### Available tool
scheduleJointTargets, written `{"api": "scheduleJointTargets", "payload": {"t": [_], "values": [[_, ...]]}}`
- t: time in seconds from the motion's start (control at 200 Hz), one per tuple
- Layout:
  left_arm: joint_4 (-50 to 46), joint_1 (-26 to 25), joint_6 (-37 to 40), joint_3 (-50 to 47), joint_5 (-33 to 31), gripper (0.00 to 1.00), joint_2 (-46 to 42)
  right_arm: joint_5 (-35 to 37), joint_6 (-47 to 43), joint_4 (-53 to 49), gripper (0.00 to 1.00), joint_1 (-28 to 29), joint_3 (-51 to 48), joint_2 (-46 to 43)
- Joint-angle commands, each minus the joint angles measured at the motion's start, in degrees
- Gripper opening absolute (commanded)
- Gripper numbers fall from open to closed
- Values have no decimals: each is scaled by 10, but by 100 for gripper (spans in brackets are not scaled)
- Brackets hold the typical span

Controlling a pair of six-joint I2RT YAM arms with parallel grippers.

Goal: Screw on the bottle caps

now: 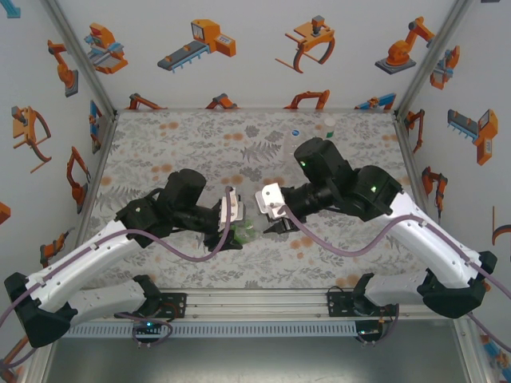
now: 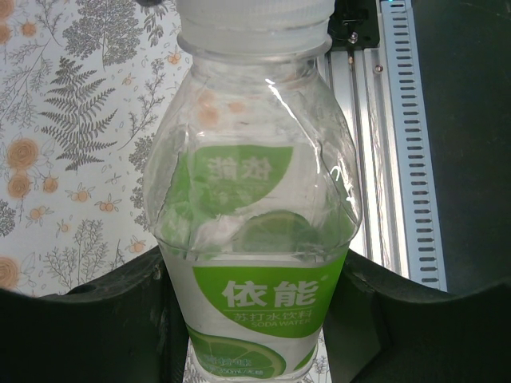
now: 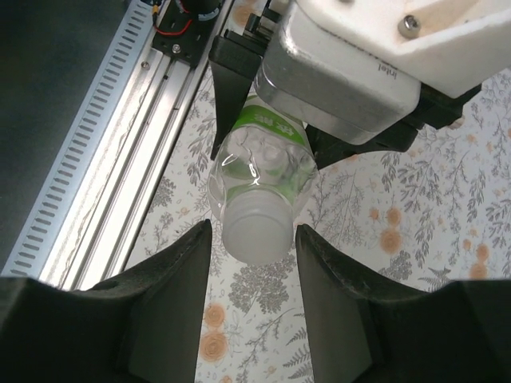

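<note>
Step in hand: tightening the cap. The left gripper [image 1: 229, 234] clamps the green-labelled bottle [image 2: 255, 239] high above the table. The right gripper [image 3: 254, 239] brackets the cap [image 3: 255, 227]; whether it grips cannot be told. Next: grip firmly, then rotate.

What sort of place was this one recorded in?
Most likely a lab test cell for robot manipulation: an aluminium frame encloses the table, the walls are papered with cartoon robot arms, and the left arm and right arm are bolted to a rail at its near edge.

floral tablecloth [image 1: 160, 152], white walls [image 1: 255, 80] with orange robot cartoons [image 1: 200, 44]
</note>
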Motion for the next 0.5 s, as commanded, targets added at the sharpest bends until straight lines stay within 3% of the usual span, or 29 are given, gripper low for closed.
{"api": "scheduleJointTargets", "payload": {"t": [0.0, 0.215, 0.496], "values": [[8, -2, -4, 3, 17, 0, -7, -11, -10, 16, 42, 8, -8, -1], [7, -2, -6, 3, 17, 0, -5, -4, 45, 54, 23, 12, -28, -14], [12, -2, -5, 1, 13, 0, -7, 37, 345, 176, 0, 12, -106, -48]]}}
